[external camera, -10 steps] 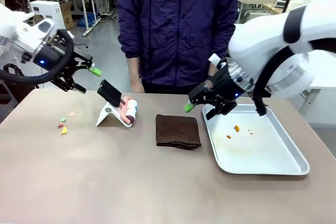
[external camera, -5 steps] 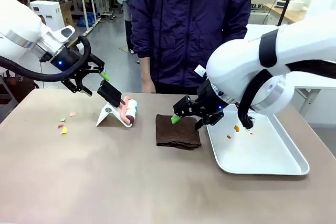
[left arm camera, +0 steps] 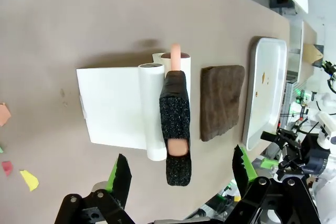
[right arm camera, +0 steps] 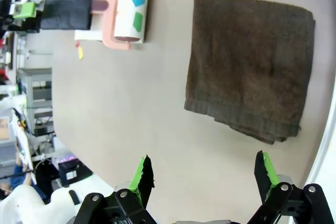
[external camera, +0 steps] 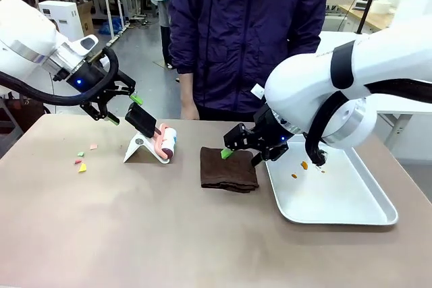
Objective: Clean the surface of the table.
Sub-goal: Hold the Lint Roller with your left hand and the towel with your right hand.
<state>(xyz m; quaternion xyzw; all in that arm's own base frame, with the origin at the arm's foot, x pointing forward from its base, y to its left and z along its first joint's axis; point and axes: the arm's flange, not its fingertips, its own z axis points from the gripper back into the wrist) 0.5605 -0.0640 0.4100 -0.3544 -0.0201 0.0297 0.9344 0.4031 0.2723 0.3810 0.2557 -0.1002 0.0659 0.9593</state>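
The taupe-brown table (external camera: 169, 234) carries a folded dark brown cloth (external camera: 229, 168) at its middle. Left of the cloth, a lint roller (external camera: 167, 143) with a black foam handle (external camera: 141, 120) leans on a white stand (external camera: 138, 148). Small coloured paper scraps (external camera: 81, 161) lie at the far left. My left gripper (external camera: 125, 109) hovers open just left of the handle. In the left wrist view the handle (left arm camera: 176, 124) lies between the spread fingers of that gripper (left arm camera: 181, 169), untouched. My right gripper (external camera: 241, 154) hangs open over the cloth's right far corner. The right wrist view has the cloth (right arm camera: 252, 93) ahead of this gripper (right arm camera: 205, 171).
A white tray (external camera: 378, 200) with a few orange crumbs sits right of the cloth. A person in a dark purple jacket (external camera: 243, 32) stands at the far edge, one hand (external camera: 187, 109) hanging by the table. Bare tabletop stretches along the near side.
My left gripper swung right, up to the roller's handle. My right gripper moved left from above the tray to the cloth. In the last half second both arms barely moved.
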